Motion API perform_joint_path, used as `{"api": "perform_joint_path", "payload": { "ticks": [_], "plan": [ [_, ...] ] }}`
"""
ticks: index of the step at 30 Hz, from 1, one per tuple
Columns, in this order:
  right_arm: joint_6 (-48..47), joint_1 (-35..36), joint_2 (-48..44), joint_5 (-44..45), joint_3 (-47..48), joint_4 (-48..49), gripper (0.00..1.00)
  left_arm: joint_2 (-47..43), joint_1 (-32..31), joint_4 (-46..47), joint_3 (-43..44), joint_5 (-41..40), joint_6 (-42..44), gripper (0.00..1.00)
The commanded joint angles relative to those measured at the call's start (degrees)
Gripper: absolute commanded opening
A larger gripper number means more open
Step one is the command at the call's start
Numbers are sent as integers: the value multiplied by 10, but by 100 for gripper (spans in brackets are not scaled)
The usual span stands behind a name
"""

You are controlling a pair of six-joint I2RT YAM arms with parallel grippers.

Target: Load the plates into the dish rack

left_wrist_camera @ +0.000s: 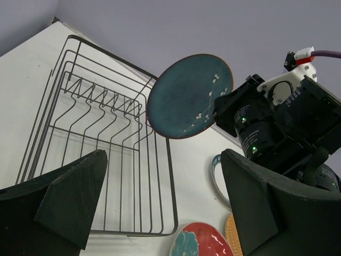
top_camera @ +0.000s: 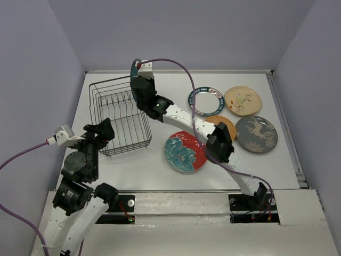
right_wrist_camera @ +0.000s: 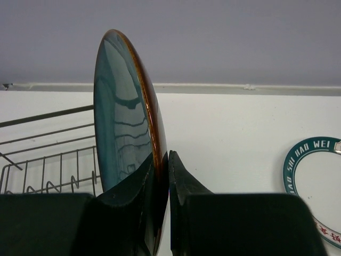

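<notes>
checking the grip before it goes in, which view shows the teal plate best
Left wrist view: the teal plate shows nearly whole, face-on beside the dish rack. The right wrist view shows it edge-on, clamped in the right gripper. The top view catches only a sliver of its rim.

Dish rack [top_camera: 121, 114] stands on the left of the table [top_camera: 133, 173]. Right gripper [top_camera: 138, 74] holds the dark teal plate [top_camera: 132, 68] edge-on above the rack's far right corner. Left gripper [top_camera: 102, 130] is at the rack's near left corner. Lying flat to the right are the patterned-rim plate [top_camera: 205, 101], cream floral plate [top_camera: 242, 100], orange plate [top_camera: 224, 122] (partly under the right arm), grey deer plate [top_camera: 256, 134] and red-and-teal plate [top_camera: 184, 153].
</notes>
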Motion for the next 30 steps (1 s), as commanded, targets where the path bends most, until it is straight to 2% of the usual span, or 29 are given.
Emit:
{"api": "perform_joint_path", "payload": {
  "ticks": [1,20,23,26,27,30],
  "plan": [
    [-9,5,-29,31,43,149,7,-9,-4,26,16,-14,0,99],
    [-14,32,56,-27,14,144,7,-9,-1,30,15,-19,-9,99],
    [-26,38,57,-49,9,162,12,-9,0,29,15,-18,-11,99],
    [-84,48,61,-47,-2,212,22,-9,0,28,15,-18,-11,99],
    [-98,48,64,-44,-3,224,29,-9,1,28,15,-18,-11,99],
    [-137,55,77,-41,4,239,37,-8,2,27,16,-18,-11,99]
  ]
}}
